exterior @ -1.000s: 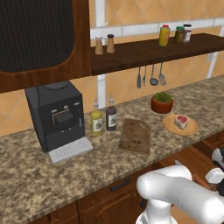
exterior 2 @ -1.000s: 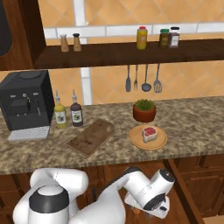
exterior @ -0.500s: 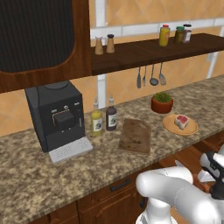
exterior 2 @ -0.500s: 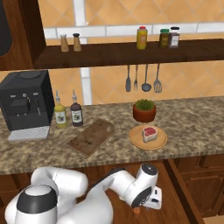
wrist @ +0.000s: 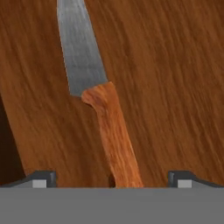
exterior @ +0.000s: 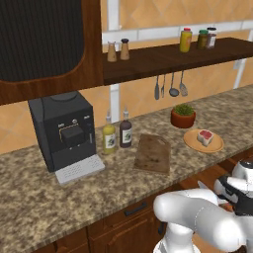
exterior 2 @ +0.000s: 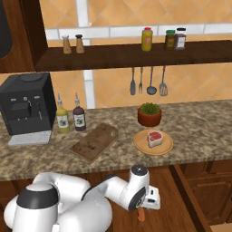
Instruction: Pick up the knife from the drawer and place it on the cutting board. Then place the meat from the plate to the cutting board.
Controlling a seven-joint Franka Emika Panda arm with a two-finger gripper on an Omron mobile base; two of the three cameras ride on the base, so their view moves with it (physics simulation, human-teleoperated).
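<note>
Through the hand view I see the knife (wrist: pixel 98 109) lying on the reddish-brown wood floor of the drawer (wrist: pixel 175 87), its grey blade pointing up the picture and its orange-red handle running down between my hand (wrist: pixel 111 179)'s two dark fingertips (wrist: pixel 41 178). The tips stand wide apart, one on each side of the handle, and neither touches it, so the hand is spread wide and holds nothing. In the right base view the hand (exterior 2: pixel 141 213) is down below the table (exterior 2: pixel 199 131) edge, in front of the cabinets, with a sliver of the orange handle (exterior 2: pixel 141 215) showing under it. In the left base view the wrist sits low at the right edge, under the table front.

Up on the granite table, the cutting board (exterior: pixel 153 153) lies flat and bare, just right of two bottles (exterior: pixel 117 136) and the black coffee machine (exterior: pixel 63 131). The meat (exterior: pixel 205 137) rests on the tan-orange plate (exterior: pixel 190 141), which is right of the board and apart from it. A potted plant (exterior: pixel 183 115) stands just behind the plate. Four metal utensils (exterior: pixel 170 86) hang under the wall shelf (exterior: pixel 148 59), which carries shakers and jars.
</note>
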